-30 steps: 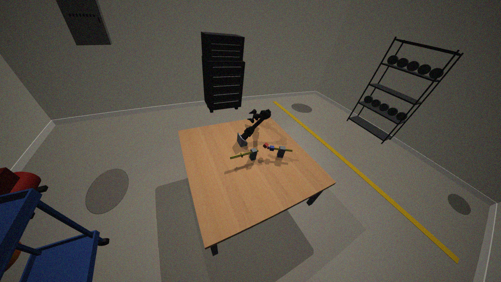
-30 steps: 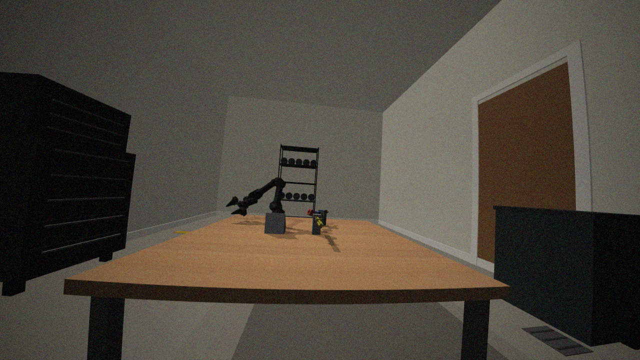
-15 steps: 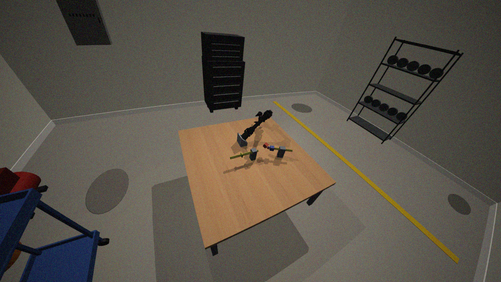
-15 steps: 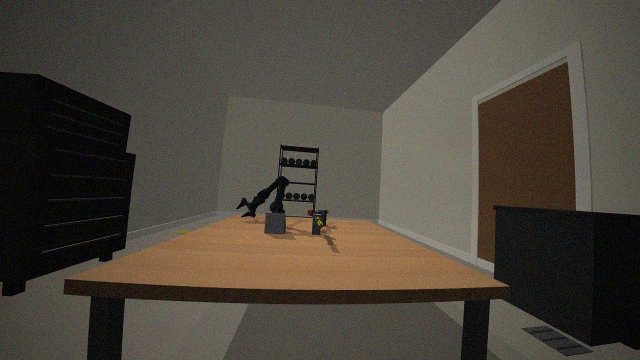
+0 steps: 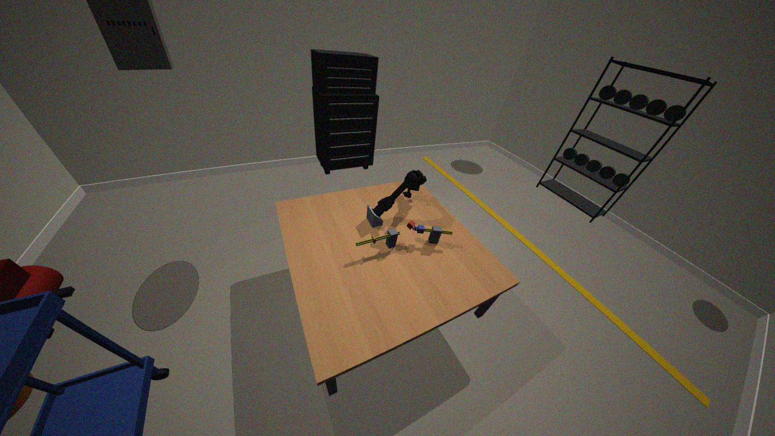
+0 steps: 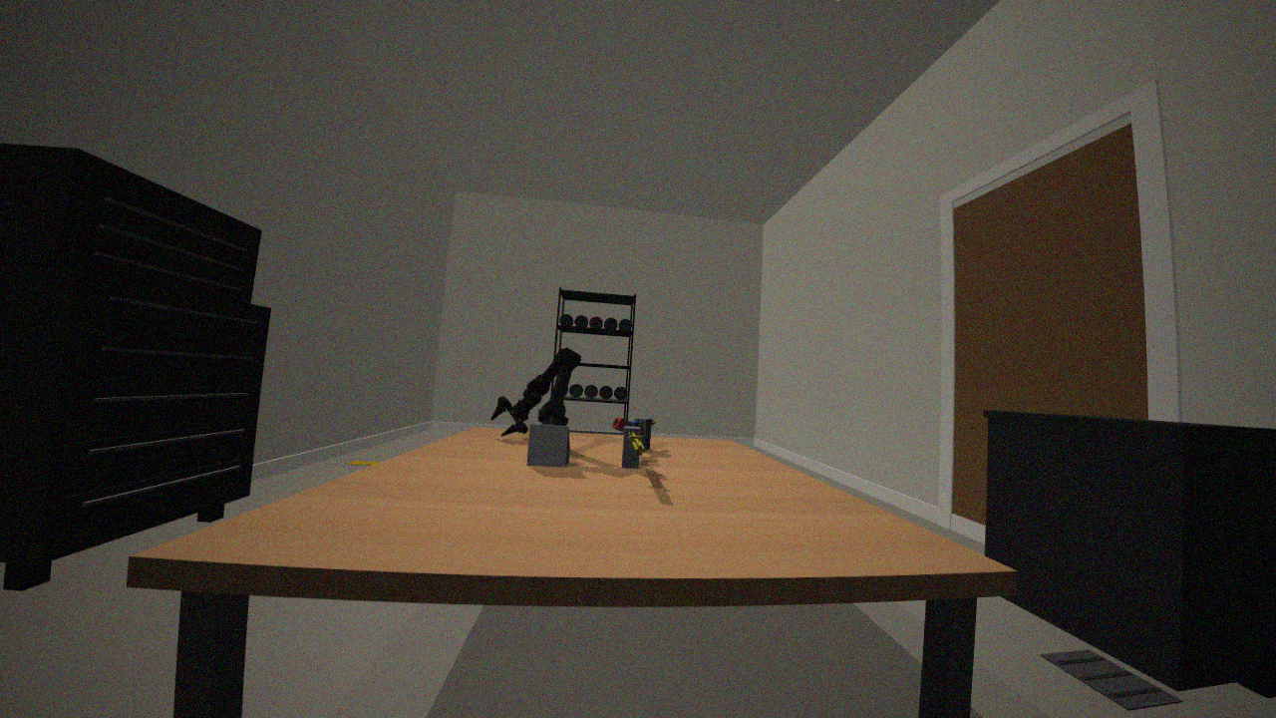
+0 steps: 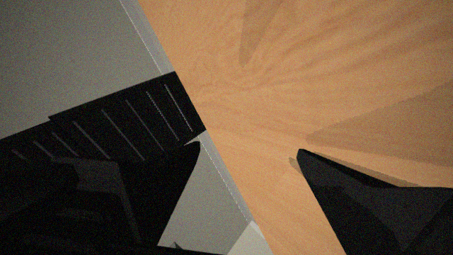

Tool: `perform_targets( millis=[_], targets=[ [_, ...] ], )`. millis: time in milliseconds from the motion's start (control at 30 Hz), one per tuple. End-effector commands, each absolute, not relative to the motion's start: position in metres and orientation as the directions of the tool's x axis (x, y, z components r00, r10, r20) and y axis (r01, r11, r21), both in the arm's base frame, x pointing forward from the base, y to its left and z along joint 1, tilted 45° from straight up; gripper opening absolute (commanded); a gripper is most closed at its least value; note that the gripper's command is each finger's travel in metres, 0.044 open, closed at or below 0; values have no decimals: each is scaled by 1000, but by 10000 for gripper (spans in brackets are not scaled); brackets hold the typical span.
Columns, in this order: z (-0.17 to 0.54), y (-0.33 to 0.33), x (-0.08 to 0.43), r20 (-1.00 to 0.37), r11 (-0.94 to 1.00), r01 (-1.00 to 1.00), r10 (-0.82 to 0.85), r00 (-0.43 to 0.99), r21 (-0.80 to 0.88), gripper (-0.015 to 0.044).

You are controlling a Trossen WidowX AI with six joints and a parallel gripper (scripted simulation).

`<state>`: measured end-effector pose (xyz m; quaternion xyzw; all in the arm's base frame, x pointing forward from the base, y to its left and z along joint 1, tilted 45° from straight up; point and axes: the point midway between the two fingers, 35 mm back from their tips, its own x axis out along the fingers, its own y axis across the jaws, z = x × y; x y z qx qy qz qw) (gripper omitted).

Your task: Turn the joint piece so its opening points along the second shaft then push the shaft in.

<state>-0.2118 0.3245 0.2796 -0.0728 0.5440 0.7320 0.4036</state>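
A red joint piece (image 5: 411, 224) (image 6: 618, 423) sits beside a blue part (image 5: 420, 228) on the end of the first yellow shaft (image 5: 445, 232), held by a grey block (image 5: 434, 237). The red piece looks turned off the second shaft's line; its opening is too small to make out. The second yellow shaft (image 5: 365, 242) (image 6: 636, 441) runs through another grey block (image 5: 391, 240) (image 6: 629, 457). Its tip stands apart from the red piece. My gripper (image 5: 407, 193) (image 6: 499, 425) (image 7: 247, 149) is open and empty, behind the joint pieces on the arm's far side, touching none of them.
The arm's grey base block (image 5: 373, 218) (image 6: 548, 445) stands behind the second shaft's block. All stand on the wooden table (image 5: 390, 303) (image 6: 570, 536). A dark drawer cabinet (image 5: 346, 124) (image 7: 117, 127) stands on the floor past the table edge. Weight racks stand farther off.
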Motion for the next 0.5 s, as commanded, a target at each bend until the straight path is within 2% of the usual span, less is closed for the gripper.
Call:
perform_targets(
  millis=[0,167,467],
  targets=[
    [285,323,-200,-542,-50,-664,535,-649,746,440],
    [294,332,-172,-527,-10,-660,593,-609,751,440],
    [323,351,-66,-474,78,-690,781,-406,720,440]
  ],
)
